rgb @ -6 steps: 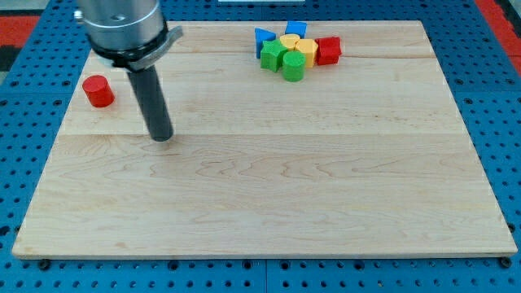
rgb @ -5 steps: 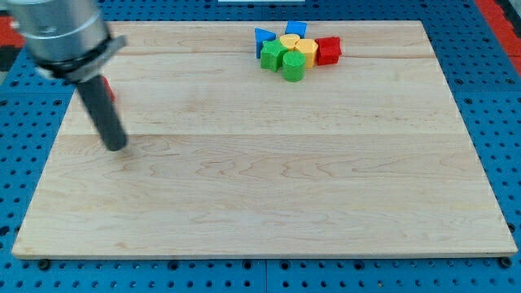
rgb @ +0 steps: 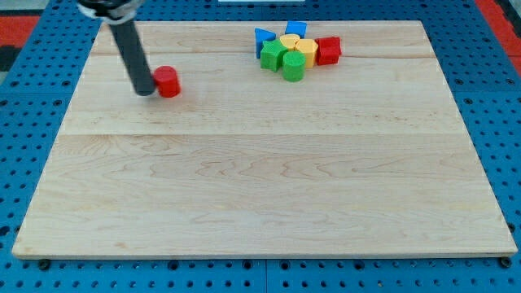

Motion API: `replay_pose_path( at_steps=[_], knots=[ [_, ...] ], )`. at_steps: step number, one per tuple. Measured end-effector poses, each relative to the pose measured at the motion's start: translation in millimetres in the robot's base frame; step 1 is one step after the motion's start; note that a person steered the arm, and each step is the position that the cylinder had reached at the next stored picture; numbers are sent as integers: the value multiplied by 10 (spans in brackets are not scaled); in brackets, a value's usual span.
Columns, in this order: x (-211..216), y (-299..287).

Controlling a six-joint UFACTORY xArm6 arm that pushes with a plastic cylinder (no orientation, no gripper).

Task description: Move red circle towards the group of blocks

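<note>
Standing upright near the counter's [rgb: 260, 212] top-left corner, the red circle [rgb: 168, 82] is seen as a short cylinder with its round face up; no sideways long axis can be made out. My tip [rgb: 145, 91] is pressed against its left side. No gripper is fitted, only a rod. Well apart, by the top edge, a group is clustered: blue triangle [rgb: 264, 38], blue block [rgb: 296, 29], yellow blocks [rgb: 298, 47], green blocks [rgb: 282, 61] and red cube [rgb: 328, 50].
</note>
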State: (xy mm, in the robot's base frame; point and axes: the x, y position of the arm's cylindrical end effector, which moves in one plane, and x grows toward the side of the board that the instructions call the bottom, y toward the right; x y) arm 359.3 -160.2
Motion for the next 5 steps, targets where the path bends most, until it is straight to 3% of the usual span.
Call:
replay_pose_path(
  at_steps=[3, 4, 5],
  knots=[
    [-45, 1100],
    [-148, 1027],
    [114, 791]
  ],
)
